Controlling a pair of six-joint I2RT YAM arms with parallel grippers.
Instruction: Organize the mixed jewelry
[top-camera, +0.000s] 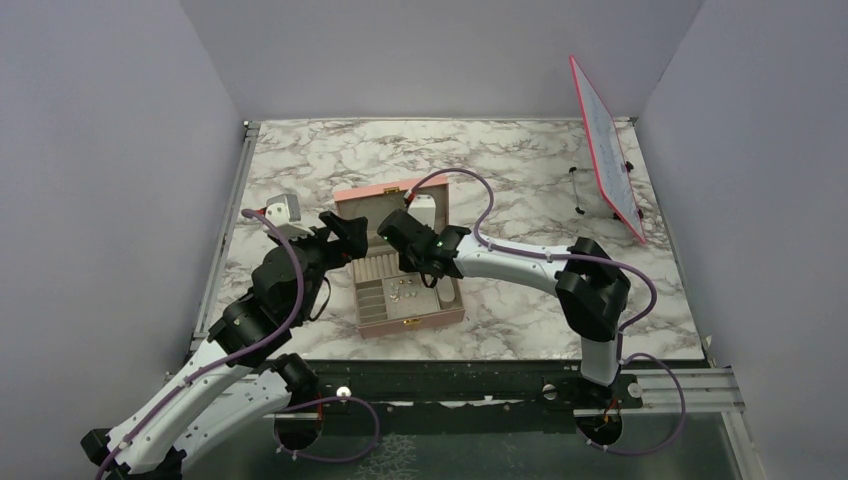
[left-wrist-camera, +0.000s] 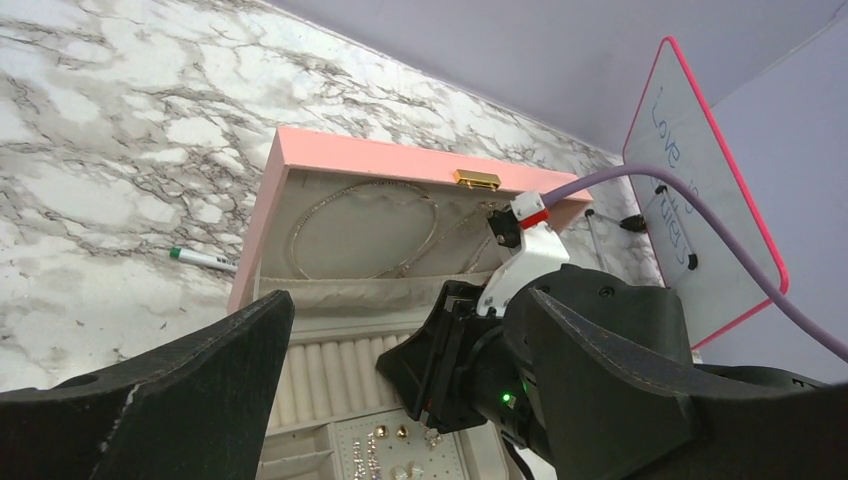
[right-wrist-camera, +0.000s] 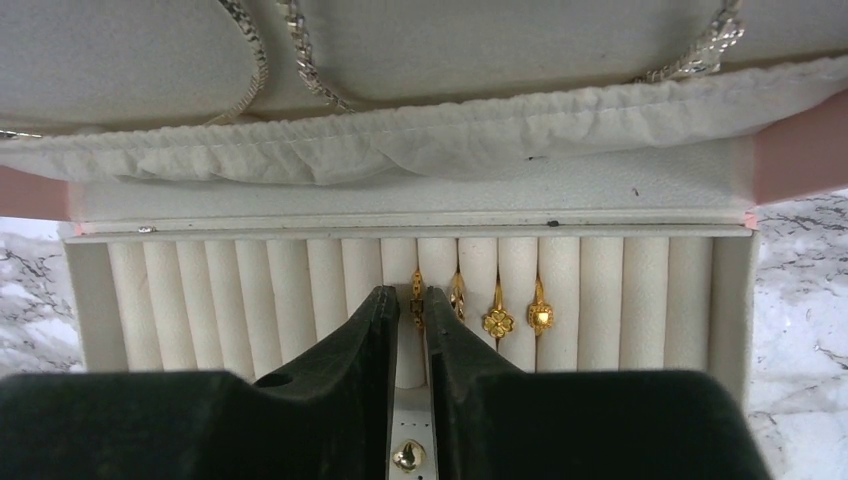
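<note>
Right pincer (right-wrist-camera: 410, 295) narrowed to slit, aligned with ring rolls (right-wrist-camera: 250, 300) for seating beside gold rings (right-wrist-camera: 497, 322); grip unclear. Left pincer (left-wrist-camera: 410, 305) spread, waiting.

The right pincer (right-wrist-camera: 411, 300) half hides 1 gold ring (right-wrist-camera: 417, 288).

gold rings (right-wrist-camera: 497, 322); pink box (left-wrist-camera: 400, 160), cream lining (right-wrist-camera: 600, 290); grey-veined white marble table (top-camera: 520, 170).
</note>
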